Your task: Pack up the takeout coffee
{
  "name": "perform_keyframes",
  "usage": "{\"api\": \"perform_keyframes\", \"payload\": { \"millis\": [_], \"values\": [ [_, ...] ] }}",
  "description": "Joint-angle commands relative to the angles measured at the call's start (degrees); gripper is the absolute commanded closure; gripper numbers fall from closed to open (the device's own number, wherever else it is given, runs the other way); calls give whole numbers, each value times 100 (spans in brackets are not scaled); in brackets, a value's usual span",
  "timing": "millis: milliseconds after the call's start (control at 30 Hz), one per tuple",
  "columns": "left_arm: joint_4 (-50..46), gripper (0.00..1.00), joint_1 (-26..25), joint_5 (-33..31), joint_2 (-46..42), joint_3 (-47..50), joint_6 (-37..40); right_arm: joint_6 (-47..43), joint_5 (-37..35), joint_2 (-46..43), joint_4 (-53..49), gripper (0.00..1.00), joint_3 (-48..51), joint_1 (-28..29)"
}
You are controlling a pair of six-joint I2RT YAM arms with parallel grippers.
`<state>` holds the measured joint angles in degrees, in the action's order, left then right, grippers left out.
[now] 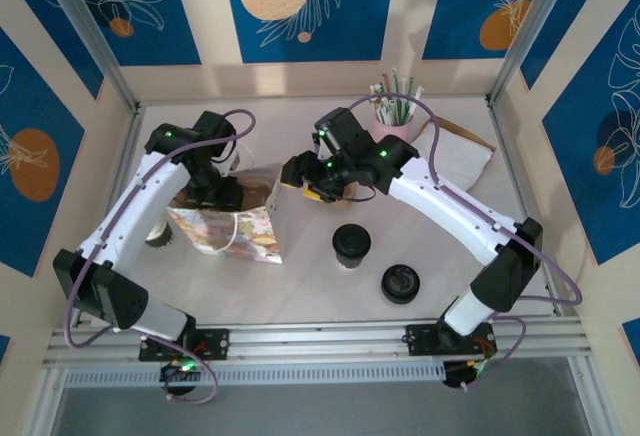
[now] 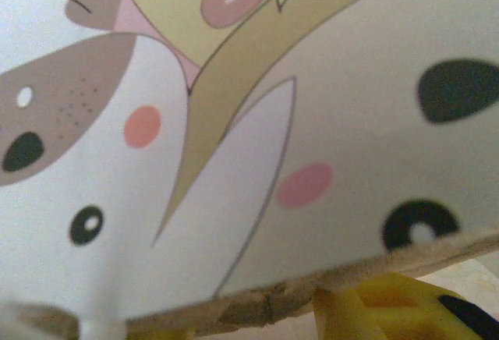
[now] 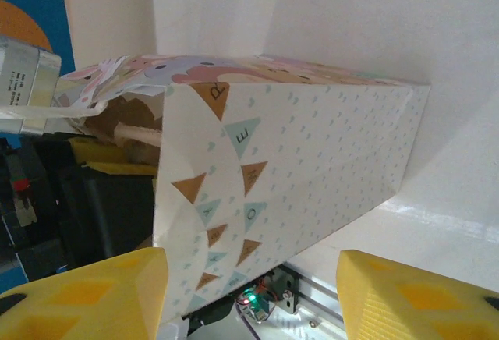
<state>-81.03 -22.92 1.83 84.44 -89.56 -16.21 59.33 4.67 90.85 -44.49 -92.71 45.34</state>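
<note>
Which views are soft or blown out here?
Left wrist: the patterned paper gift bag sits very close, its print soft throughout. Right wrist: bag sharp, the yellow fingertips in the foreground blurred, the white tabletop at right washed out. Top external: even light, in focus, only faint shadows.

We are looking into a robot lab's test cell dressed up as a café counter: aluminium posts (image 1: 86, 32) are framing blue leaf-print panels (image 1: 345, 21), the left arm (image 1: 135, 206) and right arm (image 1: 450, 218) are sitting bolted to a slotted rail (image 1: 320, 341) at the white table's (image 1: 310, 281) edge, and a pink cup of straws (image 1: 397, 121) is standing at the back.
</note>
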Motion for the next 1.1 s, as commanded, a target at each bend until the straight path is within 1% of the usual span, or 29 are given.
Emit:
{"api": "perform_keyframes", "payload": {
  "millis": [0,200,367,567,900,1067],
  "values": [
    [-141,59,-37,501,65,-132,-82,-235,-34,-195,-148,40,-205,-25],
    [-214,58,-26,402,193,-119,-84,-376,-27,-182,-204,40,-304,-52],
    [-281,54,-29,210,296,-158,-154,-420,49,-194,-201,40,-280,-121],
    [-289,51,-33,222,339,-170,-185,-449,132,-203,-163,40,-230,-175],
    [-349,29,-29,205,272,-264,-218,-459,188,-224,-154,40,-208,-214],
    [-450,23,-37,235,200,-550,-242,-460,193,-243,-153,40,-196,-210]
  ]
}}
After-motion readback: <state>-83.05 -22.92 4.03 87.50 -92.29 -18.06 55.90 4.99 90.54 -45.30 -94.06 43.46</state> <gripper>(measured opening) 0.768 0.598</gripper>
